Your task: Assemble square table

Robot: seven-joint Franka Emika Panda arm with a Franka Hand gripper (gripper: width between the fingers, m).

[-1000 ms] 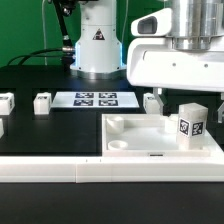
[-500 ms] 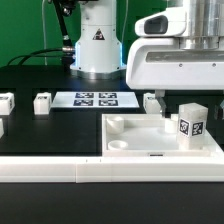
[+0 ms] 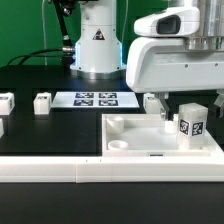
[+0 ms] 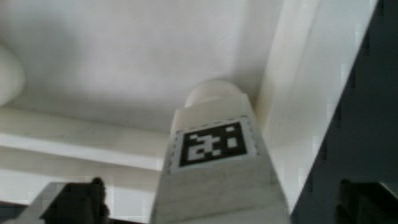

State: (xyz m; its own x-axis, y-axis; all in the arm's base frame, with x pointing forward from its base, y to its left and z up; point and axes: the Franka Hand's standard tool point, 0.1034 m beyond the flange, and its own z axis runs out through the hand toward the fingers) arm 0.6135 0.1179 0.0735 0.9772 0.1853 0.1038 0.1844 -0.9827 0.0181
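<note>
The square table top [image 3: 140, 143] is a white slab with a raised rim, lying at the exterior view's right. A white leg [image 3: 190, 125] with a black-white tag stands upright in the slab's right corner. It also shows in the wrist view [image 4: 217, 140], with the slab's rim [image 4: 294, 60] beside it. My gripper [image 3: 189, 100] is right above this leg. In the wrist view the gripper [image 4: 217, 205] is open, with a dark finger on each side of the leg and a gap to each. It holds nothing.
Three loose legs [image 3: 42, 102] [image 3: 5, 102] [image 3: 152, 102] lie on the black table, and a fourth is cut off at the left edge. The marker board [image 3: 95, 99] lies in the middle. A long white rail [image 3: 100, 172] runs along the front. The robot base [image 3: 98, 45] stands behind.
The hand has stayed at the same height above the upright leg. The leg and slab have not moved.
</note>
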